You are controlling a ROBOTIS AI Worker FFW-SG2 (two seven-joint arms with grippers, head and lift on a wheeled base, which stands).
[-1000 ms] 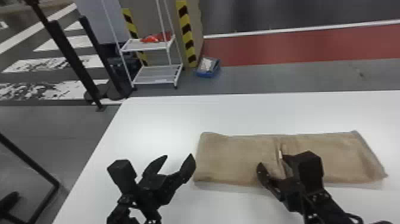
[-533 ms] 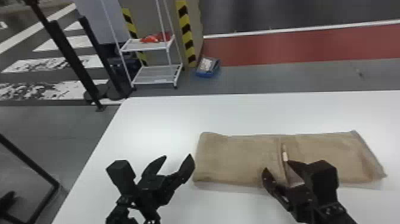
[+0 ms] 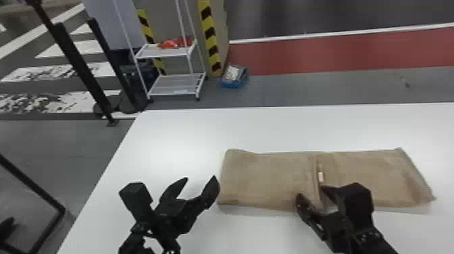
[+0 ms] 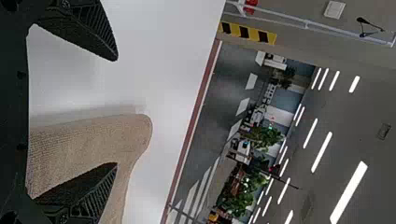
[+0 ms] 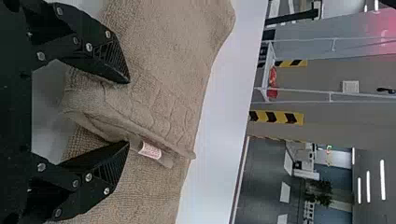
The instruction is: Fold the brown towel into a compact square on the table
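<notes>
Head view: towel [image 3: 263, 179] is folded into a strip parallel to the table's [image 3: 189, 135] far edge; squaring apparently remains to be done. Left gripper [image 3: 201, 178] is spread open, right gripper [image 3: 310, 192] is half closed.

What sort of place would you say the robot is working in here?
Probably a large indoor workshop or test hall: there are yellow-and-black hazard stripes, a red floor lane and, farther off, rows of ceiling strip lights.

On one table [image 3: 175, 135], one towel [image 3: 263, 179]; above the table, one left gripper [image 3: 200, 178], one right gripper [image 3: 310, 191] (two altogether); beyond it, one rack [image 3: 175, 88], one blue box [image 3: 233, 83].
</notes>
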